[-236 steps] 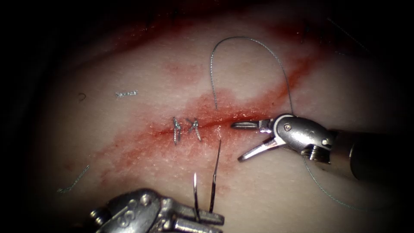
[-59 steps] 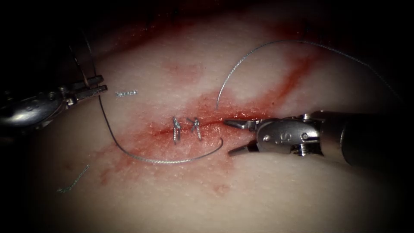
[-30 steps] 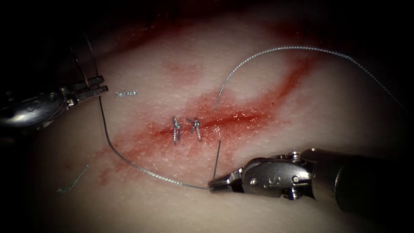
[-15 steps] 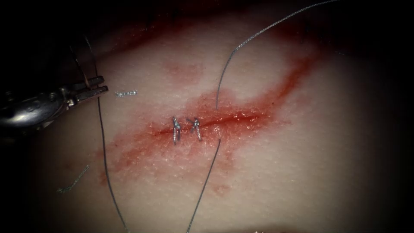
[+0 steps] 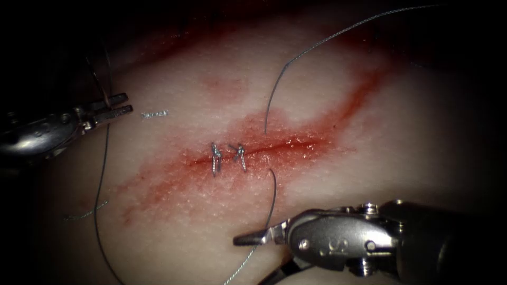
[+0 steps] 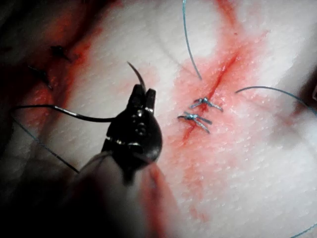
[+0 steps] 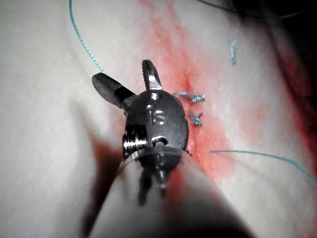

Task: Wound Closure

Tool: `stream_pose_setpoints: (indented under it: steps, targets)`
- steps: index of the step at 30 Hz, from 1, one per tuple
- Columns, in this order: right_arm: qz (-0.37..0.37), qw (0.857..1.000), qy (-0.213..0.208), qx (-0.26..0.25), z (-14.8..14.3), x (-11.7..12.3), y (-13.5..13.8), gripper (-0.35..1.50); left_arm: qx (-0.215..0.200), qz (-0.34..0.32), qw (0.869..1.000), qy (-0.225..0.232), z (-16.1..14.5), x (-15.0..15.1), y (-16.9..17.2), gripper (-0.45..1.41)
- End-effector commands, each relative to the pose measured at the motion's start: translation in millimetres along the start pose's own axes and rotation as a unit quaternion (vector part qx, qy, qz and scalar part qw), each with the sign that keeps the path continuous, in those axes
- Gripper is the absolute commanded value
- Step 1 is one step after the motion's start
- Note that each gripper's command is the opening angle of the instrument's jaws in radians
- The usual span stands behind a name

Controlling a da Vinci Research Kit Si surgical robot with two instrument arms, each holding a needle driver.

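The cut (image 5: 288, 144) runs across the tissue (image 5: 369, 158), with two tied stitches (image 5: 215, 158) at its left end. Far left of the cut, my left tool (image 5: 119, 104) is shut on the curved needle (image 6: 137, 75); a short curved end sticks out past the jaw tips (image 6: 142, 94), clear of the tissue. The thread (image 5: 272, 200) enters just above the cut, comes out just below it and runs down past my right tool (image 5: 248, 262). That tool's jaws (image 7: 121, 71) stand open with nothing in them, below the cut.
Two cut ends of thread lie on the tissue at the left, one (image 5: 155, 114) near the left tool and one (image 5: 84, 215) lower down. Red fluid (image 5: 174, 179) stains the tissue around the cut. The thread's long part (image 5: 338, 34) arcs to the upper right.
One second ago the right tool was shut on the thread, drawing it downward; it then left the view. Now it is back below the cut with open jaws. The left tool has stayed put.
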Motion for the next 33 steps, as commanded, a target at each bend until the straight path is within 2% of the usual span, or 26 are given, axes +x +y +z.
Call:
stream_pose_setpoints:
  steps: [1, 3, 6, 7, 8, 9, 11, 15, 21, 26, 27, 28, 33]
  targets:
    - [-0.016, 1.0, -0.005, -0.008, 0.2, -1.4, 1.2, 0.94, 0.0, 0.0, 1.0, 0.0, 0.8, -0.3, 0.2, -0.45]
    - [-0.03, 0.999, -0.01, -0.018, 0.2, -2.6, 1.8, 0.93, 0.0, 0.0, 1.0, 0.0, 0.9, -0.3, 0.2, -0.45]
    - [-0.043, 0.999, 0.009, -0.02, 0.7, -5.2, 2.7, 0.93, 0.0, 0.001, 1.0, -0.001, 0.9, -0.3, 0.3, -0.45]
    - [-0.043, 0.999, 0.009, -0.02, 0.7, -5.2, 2.7, 0.93, 0.0, 0.001, 1.0, -0.001, 0.9, -0.3, 0.3, -0.45]
    - [-0.051, 0.998, 0.004, -0.025, 1.2, -7.2, 3.2, 0.93, 0.0, 0.001, 1.0, -0.001, 0.9, -0.3, 0.3, -0.45]
    - [-0.051, 0.998, 0.004, -0.025, 1.2, -7.2, 3.2, 0.93, 0.0, 0.001, 1.0, -0.001, 0.9, -0.3, 0.3, -0.45]
    - [-0.061, 0.998, -0.005, -0.035, 2.0, -10.2, 3.9, 0.86, 0.0, 0.001, 1.0, -0.001, 0.9, -0.3, 0.2, -0.45]
    - [-0.073, 0.995, -0.019, -0.059, 3.9, -14.2, 4.7, 0.81, 0.0, 0.001, 1.0, -0.001, 1.0, -0.4, 0.2, -0.45]
    - [-0.075, 0.993, -0.018, -0.091, 5.1, -17.1, 5.8, 0.69, 0.001, 0.001, 1.0, -0.001, 1.0, -0.4, 0.3, -0.45]
    - [-0.073, 0.992, -0.016, -0.106, 5.4, -18.0, 6.2, 0.22, 0.0, 0.001, 1.0, -0.002, 1.1, -0.3, 0.4, -0.45]
    - [-0.073, 0.992, -0.016, -0.106, 5.5, -18.0, 6.2, 0.07, 0.0, 0.001, 1.0, -0.002, 1.1, -0.3, 0.4, -0.45]
    - [-0.073, 0.991, -0.015, -0.108, 5.5, -17.9, 6.1, -0.35, -0.001, 0.001, 1.0, -0.001, 1.1, -0.3, 0.4, -0.45]
    - [-0.075, 0.991, -0.014, -0.106, 5.9, -17.3, 5.7, -0.35, -0.001, 0.001, 1.0, -0.001, 1.1, -0.3, 0.4, -0.45]
